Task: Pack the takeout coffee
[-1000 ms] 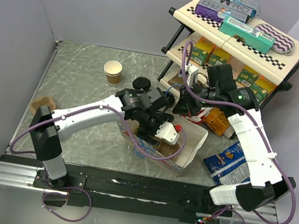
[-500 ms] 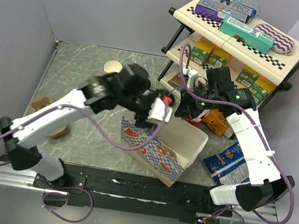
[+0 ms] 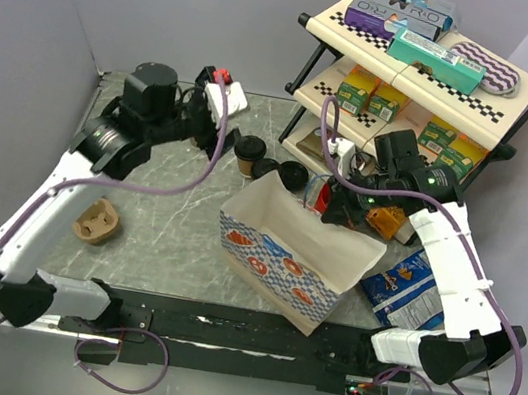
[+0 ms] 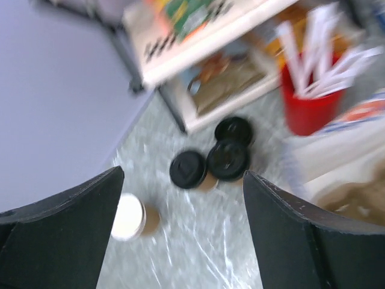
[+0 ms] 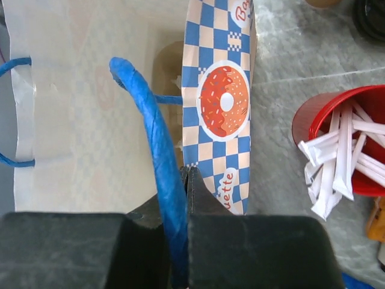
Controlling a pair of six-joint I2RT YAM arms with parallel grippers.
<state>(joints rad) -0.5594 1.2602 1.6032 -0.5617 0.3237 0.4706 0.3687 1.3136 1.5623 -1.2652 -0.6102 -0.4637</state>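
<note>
Two small brown cups with black lids [image 3: 248,152] [image 3: 293,175] stand on the table by the shelf's foot, with a third black lid [image 3: 267,170] beside them. They also show in the left wrist view [image 4: 188,169] [image 4: 228,159]. My left gripper [image 3: 222,97] is open and empty, high over the back left of the table, apart from the cups. My right gripper [image 3: 329,205] is shut on the far rim of the blue-checked paper bag [image 3: 284,262], beside its blue handle [image 5: 150,126]. The bag stands open.
A lidless brown cup [image 4: 129,217] stands left of the lidded cups. A red cup of stirrers [image 5: 346,147] is behind the bag. A stocked shelf [image 3: 415,81] fills the back right. A cardboard cup carrier [image 3: 98,220] lies at the left, and a blue snack bag [image 3: 401,286] at the right.
My left arm has left the bag and swung up and back to the left. The bag now stands open, and the lidded cups have come into view. My right gripper shifted slightly right with the rim.
</note>
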